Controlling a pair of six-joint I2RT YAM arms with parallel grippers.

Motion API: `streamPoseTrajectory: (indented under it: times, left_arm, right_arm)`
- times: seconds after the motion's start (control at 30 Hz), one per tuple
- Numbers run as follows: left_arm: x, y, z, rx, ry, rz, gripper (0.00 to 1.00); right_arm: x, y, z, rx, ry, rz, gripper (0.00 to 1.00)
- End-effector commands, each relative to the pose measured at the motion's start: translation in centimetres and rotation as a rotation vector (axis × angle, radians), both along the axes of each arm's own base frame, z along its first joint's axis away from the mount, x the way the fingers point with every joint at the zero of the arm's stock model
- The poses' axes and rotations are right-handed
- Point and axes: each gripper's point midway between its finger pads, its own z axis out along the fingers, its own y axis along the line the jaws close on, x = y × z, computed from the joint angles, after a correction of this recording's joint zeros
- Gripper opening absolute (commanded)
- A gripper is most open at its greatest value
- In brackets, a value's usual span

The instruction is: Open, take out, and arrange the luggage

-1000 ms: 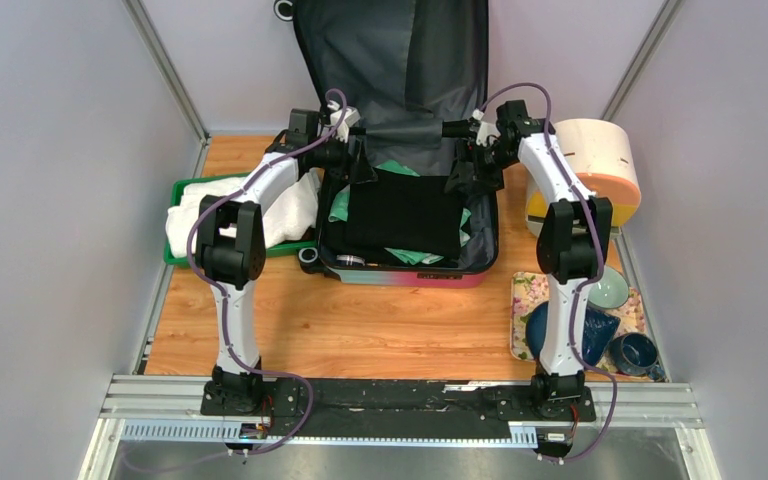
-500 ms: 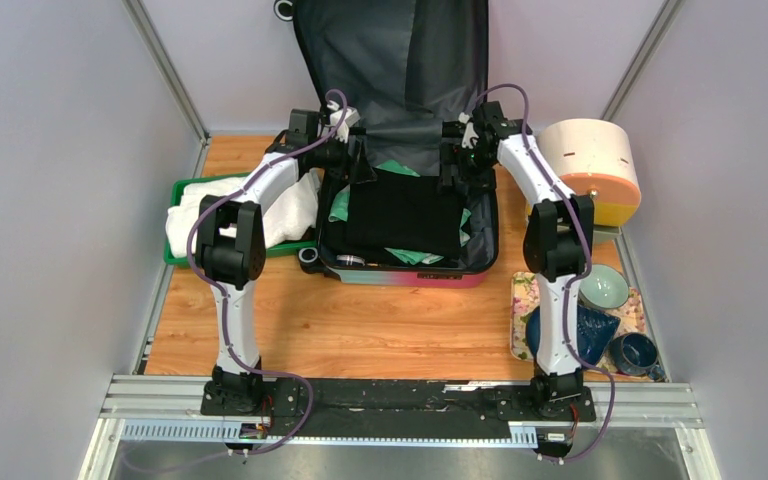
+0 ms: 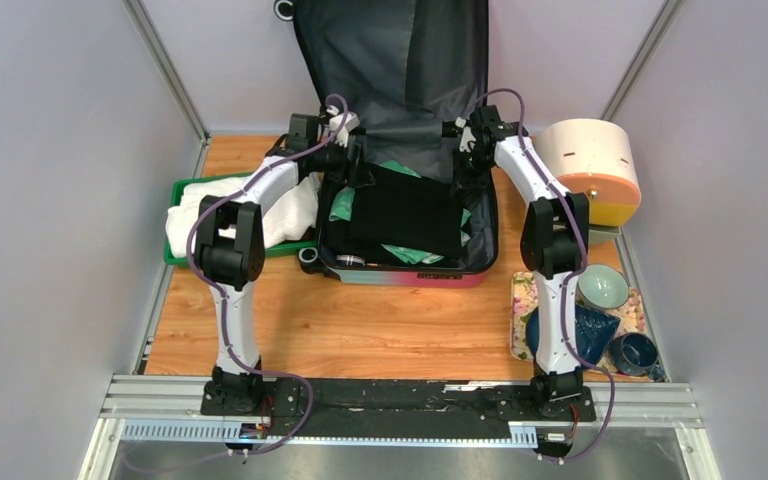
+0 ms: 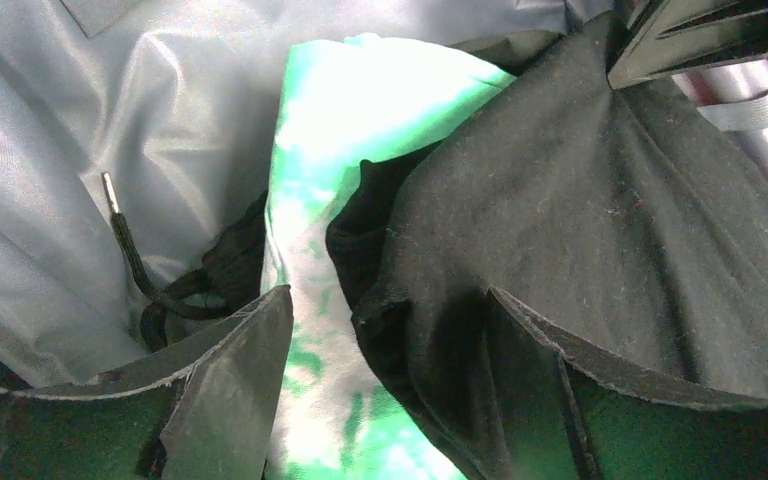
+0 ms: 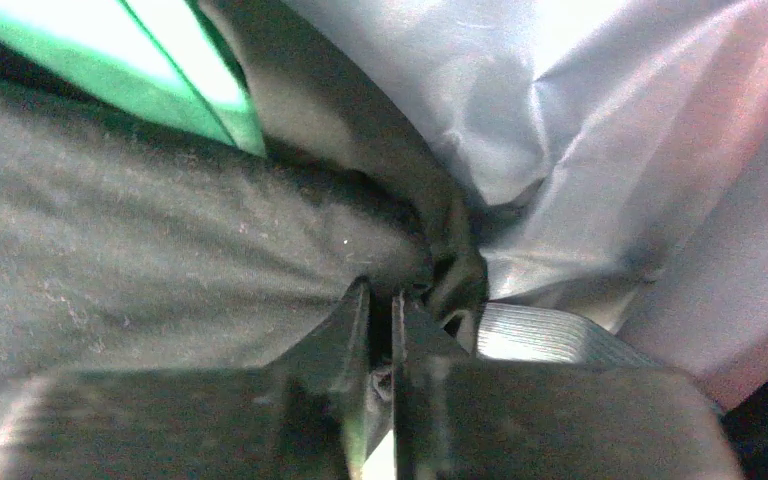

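Note:
The luggage (image 3: 400, 276) lies open at the back of the table, its grey-lined lid (image 3: 390, 60) standing upright. Inside, a black garment (image 3: 405, 210) lies folded over a green-and-white one (image 3: 338, 205). My left gripper (image 3: 360, 168) is at the black garment's back left corner. In the left wrist view it (image 4: 390, 345) is open, its fingers (image 4: 230, 380) straddling the black garment's edge (image 4: 560, 230) and the green cloth (image 4: 330, 200). My right gripper (image 3: 460, 165) is at the back right corner. There it (image 5: 381, 300) is shut on a bunched fold of the black garment (image 5: 160, 240).
A green tray (image 3: 175, 190) holding white cloth (image 3: 260, 210) sits left of the luggage. A cream-and-orange round container (image 3: 592, 165) stands to the right. A floral tray (image 3: 520, 300) with a teal bowl (image 3: 605, 287) and a blue cup (image 3: 635, 352) lies at the near right.
My right gripper lowered onto the black garment's back right corner and closed on it. The left gripper stayed open in place.

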Motion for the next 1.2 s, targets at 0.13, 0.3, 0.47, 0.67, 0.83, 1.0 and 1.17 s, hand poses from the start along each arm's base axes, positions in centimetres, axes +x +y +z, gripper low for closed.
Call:
streamPoseTrajectory:
  times: [0.13,0.3,0.47,0.67,0.83,1.0,1.17]
  left_arm:
    - [0.7,1.5,7.0,-0.041,-0.189,-0.004,0.77]
    - [-0.9,3.0,8.2,-0.071,-0.273,-0.117,0.78]
    - [-4.0,3.8,7.9,0.018,-0.472,-0.271,0.83]
    - [-7.5,3.6,7.1,0.028,-0.625,-0.459,0.86]
    - [-8.1,3.0,6.6,0.036,-0.725,-0.528,0.87]
    - [-8.3,1.2,6.2,0.083,-0.872,-0.617,0.88]
    - [-7.2,0.2,7.3,0.115,-0.984,-0.580,0.88]
  right_arm:
    - [-0.4,0.9,8.9,0.064,-0.322,0.200,0.00]
    - [-3.9,4.2,10.7,0.085,-0.514,0.491,0.00]
    - [-8.6,8.0,12.3,0.023,-0.716,0.839,0.00]
    - [-14.6,10.8,12.1,-0.038,-0.937,1.238,0.00]
    - [-18.4,11.1,11.0,-0.062,-1.063,1.491,0.00]
    - [-20.7,10.7,9.6,-0.051,-1.072,1.624,0.00]
    - [-20.9,11.0,10.0,-0.049,-1.067,1.622,0.00]
